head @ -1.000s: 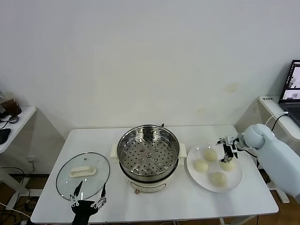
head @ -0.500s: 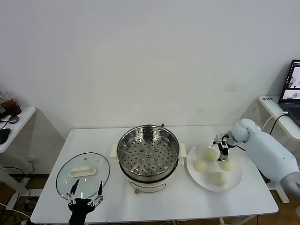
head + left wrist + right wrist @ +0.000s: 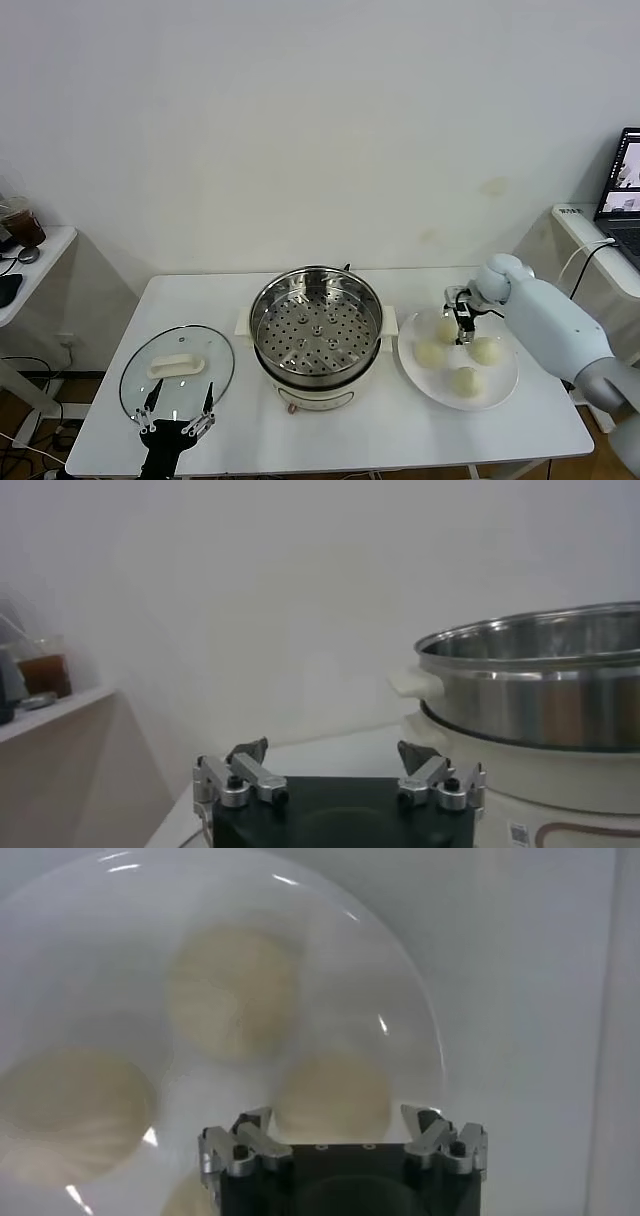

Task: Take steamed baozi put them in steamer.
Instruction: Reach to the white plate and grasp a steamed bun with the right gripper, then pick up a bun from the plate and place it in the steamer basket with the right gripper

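Four cream-white baozi lie on a white plate point(image 3: 502, 380) to the right of the steamer point(image 3: 316, 335), a shiny steel pot with a perforated tray on a white base. My right gripper point(image 3: 463, 320) hovers open just above the plate, over the far baozi point(image 3: 445, 329). In the right wrist view the open gripper point(image 3: 337, 1116) has one baozi point(image 3: 333, 1093) below it between the fingers, not touching it; two more baozi point(image 3: 232, 988) point(image 3: 75, 1108) lie beyond. My left gripper point(image 3: 176, 421) is open and empty at the table's front left; the left wrist view point(image 3: 330, 752) shows the steamer point(image 3: 540, 680) beside it.
A round glass lid point(image 3: 177, 372) with a white handle lies on the white table point(image 3: 330, 440), left of the steamer and just beyond my left gripper. A laptop point(image 3: 625, 190) stands on a side surface at far right. A small table with a cup point(image 3: 22, 225) is at far left.
My right gripper has moved left across the plate, from over the right-hand baozi to over the far one nearer the steamer. My left gripper has shifted slightly to the left.
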